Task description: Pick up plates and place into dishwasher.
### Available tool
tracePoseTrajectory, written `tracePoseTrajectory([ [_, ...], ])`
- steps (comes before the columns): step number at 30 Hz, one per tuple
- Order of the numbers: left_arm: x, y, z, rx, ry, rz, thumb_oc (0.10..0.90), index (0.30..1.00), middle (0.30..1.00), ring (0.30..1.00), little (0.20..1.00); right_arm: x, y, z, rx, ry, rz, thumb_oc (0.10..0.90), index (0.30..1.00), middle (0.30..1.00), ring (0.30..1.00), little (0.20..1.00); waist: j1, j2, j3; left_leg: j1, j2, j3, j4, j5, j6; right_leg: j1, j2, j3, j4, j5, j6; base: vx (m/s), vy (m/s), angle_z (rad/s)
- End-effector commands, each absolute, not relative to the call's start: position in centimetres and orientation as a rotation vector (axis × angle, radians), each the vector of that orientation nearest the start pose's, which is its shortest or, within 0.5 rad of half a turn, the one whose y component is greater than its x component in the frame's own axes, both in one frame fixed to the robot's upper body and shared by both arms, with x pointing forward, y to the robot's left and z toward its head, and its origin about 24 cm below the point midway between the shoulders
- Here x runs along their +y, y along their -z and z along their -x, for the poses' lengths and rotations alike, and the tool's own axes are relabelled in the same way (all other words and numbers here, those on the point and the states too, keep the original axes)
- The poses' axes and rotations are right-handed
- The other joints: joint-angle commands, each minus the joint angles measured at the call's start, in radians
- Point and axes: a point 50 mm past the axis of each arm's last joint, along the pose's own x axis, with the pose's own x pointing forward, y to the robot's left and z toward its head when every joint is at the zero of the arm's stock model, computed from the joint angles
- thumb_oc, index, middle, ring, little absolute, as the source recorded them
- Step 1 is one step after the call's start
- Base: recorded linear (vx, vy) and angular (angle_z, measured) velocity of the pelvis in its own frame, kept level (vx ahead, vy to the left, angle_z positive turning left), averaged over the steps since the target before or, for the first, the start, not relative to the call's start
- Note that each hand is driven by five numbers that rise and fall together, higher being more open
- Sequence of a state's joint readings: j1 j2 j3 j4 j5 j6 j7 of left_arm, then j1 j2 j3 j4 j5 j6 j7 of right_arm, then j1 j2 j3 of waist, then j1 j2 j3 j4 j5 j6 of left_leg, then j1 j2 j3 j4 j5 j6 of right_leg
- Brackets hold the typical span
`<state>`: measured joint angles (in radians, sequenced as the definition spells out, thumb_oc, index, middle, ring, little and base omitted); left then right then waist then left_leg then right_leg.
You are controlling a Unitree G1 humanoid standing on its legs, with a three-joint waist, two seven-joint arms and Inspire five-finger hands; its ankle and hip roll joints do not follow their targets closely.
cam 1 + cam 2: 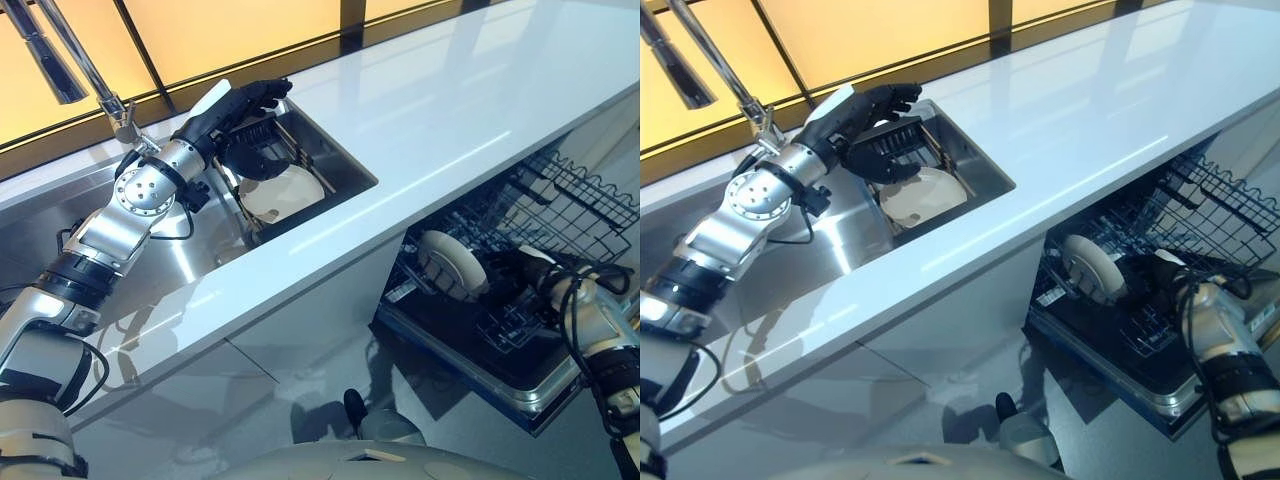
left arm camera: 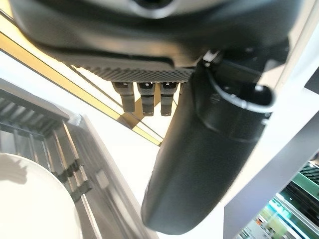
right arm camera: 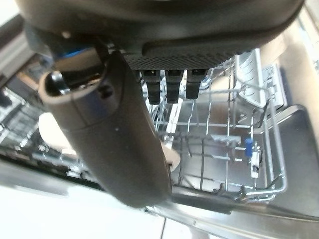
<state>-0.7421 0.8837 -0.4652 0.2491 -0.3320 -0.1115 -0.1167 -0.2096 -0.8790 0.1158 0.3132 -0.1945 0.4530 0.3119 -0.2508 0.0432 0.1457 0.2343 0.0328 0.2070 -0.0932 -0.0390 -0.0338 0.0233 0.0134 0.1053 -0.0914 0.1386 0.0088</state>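
A white plate (image 1: 290,190) lies in the steel sink (image 1: 345,165), propped against a dark dish rack (image 1: 255,140); its rim (image 2: 30,199) shows in the left wrist view. My left hand (image 1: 235,105) hovers over that rack with relaxed fingers, holding nothing. Below the counter, another white plate (image 1: 450,262) stands on edge in the pulled-out lower dishwasher rack (image 1: 500,335). My right hand (image 1: 525,268) sits just right of this plate, open, with its fingers (image 3: 172,84) over the rack wires (image 3: 224,124) and apart from the plate.
A white countertop (image 1: 450,110) runs between sink and dishwasher. The faucet (image 1: 60,50) rises at the far left. The wire side of the lower rack shows on the right. Grey floor (image 1: 300,390) lies in front.
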Motion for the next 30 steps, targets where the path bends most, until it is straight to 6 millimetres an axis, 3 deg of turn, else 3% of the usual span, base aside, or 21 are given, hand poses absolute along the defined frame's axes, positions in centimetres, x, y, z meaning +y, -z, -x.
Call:
tracePoseTrajectory([
  [1, 22.4, -26.5, -33.7, -0.533, 0.232, -0.725, 0.800, 0.900, 0.900, 0.900, 0.900, -36.1, -13.3, -27.2, 0.499, 0.123, 1.069, 0.800, 0.900, 0.900, 0.900, 0.900, -0.014, -0.029, -0.078, -0.050, -0.018, 0.019, 0.006, 0.017, 0.044, 0.051, 0.008, 0.020, 0.015, -0.041, 0.070, 0.00, 0.009, -0.06],
  [11, 23.9, -26.0, -33.4, -0.506, 0.193, -0.751, 0.800, 0.900, 0.900, 0.900, 0.900, -37.2, -17.4, -25.3, 0.311, 0.236, 1.065, 0.800, 0.900, 0.900, 0.900, 0.900, -0.051, -0.025, -0.077, -0.043, -0.016, 0.041, 0.006, 0.012, 0.044, 0.047, 0.013, 0.038, 0.020, -0.041, 0.073, 0.01, 0.009, -0.07],
  [22, 26.3, -26.1, -32.7, -0.446, 0.124, -0.842, 0.800, 0.900, 0.900, 0.900, 0.900, -39.7, -23.1, -21.2, 0.011, 0.545, 1.078, 0.800, 0.900, 0.900, 0.900, 0.900, -0.081, -0.014, -0.079, -0.041, -0.020, 0.043, 0.006, 0.004, 0.046, 0.046, 0.019, 0.049, 0.021, -0.046, 0.078, 0.01, 0.001, -0.05],
  [26, 27.3, -26.3, -32.8, -0.393, 0.075, -0.887, 0.800, 0.900, 0.900, 0.900, 0.900, -39.6, -24.3, -20.7, -0.089, 0.606, 1.091, 0.800, 0.900, 0.900, 0.900, 0.900, -0.076, -0.011, -0.081, -0.047, -0.021, 0.038, 0.006, 0.011, 0.045, 0.041, 0.021, 0.049, 0.022, -0.041, 0.076, 0.00, -0.001, -0.02],
  [30, 29.6, -26.4, -33.5, -0.237, 0.015, -0.937, 0.800, 0.900, 0.900, 0.900, 0.900, -38.0, -26.0, -21.2, -0.214, 0.606, 1.139, 0.800, 0.900, 0.900, 0.900, 0.900, -0.068, 0.004, -0.082, -0.047, -0.024, 0.024, 0.006, 0.008, 0.047, 0.048, 0.017, 0.036, 0.018, -0.047, 0.079, 0.00, 0.000, 0.00],
])
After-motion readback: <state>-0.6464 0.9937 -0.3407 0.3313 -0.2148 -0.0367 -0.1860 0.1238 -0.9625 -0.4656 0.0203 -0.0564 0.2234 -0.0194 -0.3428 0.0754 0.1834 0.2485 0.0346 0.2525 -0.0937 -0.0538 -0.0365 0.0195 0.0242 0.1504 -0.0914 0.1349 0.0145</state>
